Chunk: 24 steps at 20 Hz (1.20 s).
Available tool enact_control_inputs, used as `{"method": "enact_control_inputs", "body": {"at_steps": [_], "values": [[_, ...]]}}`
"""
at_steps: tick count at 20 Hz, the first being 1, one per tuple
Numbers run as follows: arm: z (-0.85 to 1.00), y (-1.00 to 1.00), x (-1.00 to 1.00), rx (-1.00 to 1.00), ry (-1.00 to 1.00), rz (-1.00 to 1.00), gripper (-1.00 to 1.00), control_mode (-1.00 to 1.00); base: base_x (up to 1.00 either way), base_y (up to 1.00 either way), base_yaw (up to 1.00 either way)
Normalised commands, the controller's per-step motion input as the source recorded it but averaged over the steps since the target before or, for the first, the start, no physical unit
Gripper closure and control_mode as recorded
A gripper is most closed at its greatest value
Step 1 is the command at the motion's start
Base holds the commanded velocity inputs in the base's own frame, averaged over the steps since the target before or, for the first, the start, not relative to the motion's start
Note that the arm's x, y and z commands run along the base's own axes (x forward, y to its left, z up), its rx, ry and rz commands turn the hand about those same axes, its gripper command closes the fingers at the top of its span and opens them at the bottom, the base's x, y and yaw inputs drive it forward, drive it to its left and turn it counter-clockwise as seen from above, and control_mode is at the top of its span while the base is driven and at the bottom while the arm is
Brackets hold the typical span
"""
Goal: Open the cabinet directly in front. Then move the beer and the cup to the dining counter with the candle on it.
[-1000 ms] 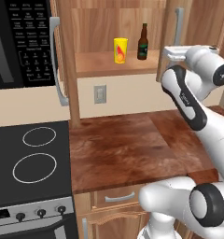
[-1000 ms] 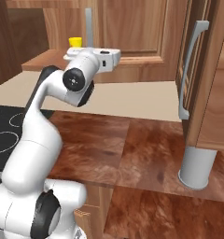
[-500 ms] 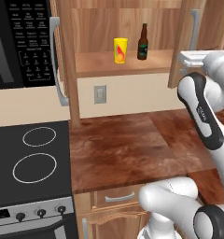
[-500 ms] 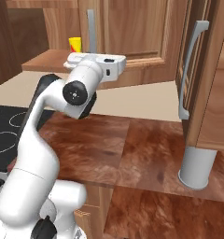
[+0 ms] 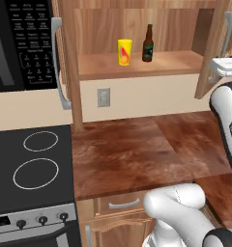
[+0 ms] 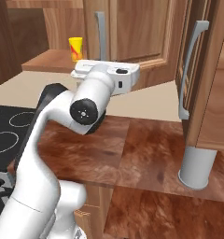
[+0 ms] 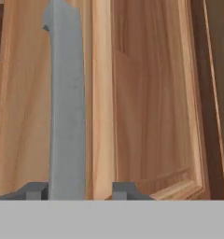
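The cabinet (image 5: pixel 137 65) stands open, both wooden doors swung out. On its shelf the yellow cup (image 5: pixel 124 51) stands left of the brown beer (image 5: pixel 147 43), a small gap between them; the cup (image 6: pixel 76 48) also shows behind the hand in the right base view. My gripper (image 7: pixel 79 190) is at the lower end of the right door's silver bar handle (image 7: pixel 66 102), open around it, with the bar between the fingers and against the left one. That door (image 5: pixel 210 48) stands swung out at the right, well clear of both objects. The dining counter and the candle are out of view.
A black stove (image 5: pixel 26 164) lies at the left under a black microwave (image 5: pixel 21 43). The reddish-brown worktop (image 5: pixel 137 149) spreads below the cabinet. A grey cylinder (image 6: pixel 197 165) stands on it at the right, under another wooden door with a bar handle (image 6: pixel 188 70).
The hand has swung to the right with the door handle, and the right door has opened wider. Cup and beer have not moved.
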Motion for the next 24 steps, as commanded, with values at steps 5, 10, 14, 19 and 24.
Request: {"method": "enact_control_inputs", "body": {"at_steps": [5, 10, 14, 19, 24], "values": [[0.00, -0.98, -0.58, 0.00, 0.00, -0.03, 1.00, -1.00, 0.00, 0.00, 0.00], [0.00, -0.29, -0.12, 0.00, 0.00, -0.01, -1.00, -1.00, 0.00, 0.00, 0.00], [0.00, 0.00, -0.16, 0.00, 0.00, 0.00, -1.00, -1.00, 0.00, 0.00, 0.00], [0.00, -0.07, -0.93, 0.00, -0.03, 0.00, -1.00, -1.00, 0.00, 0.00, 0.00], [0.00, 0.00, -1.00, 0.00, -0.09, -0.02, -1.00, -1.00, 0.00, 0.00, 0.00]]}}
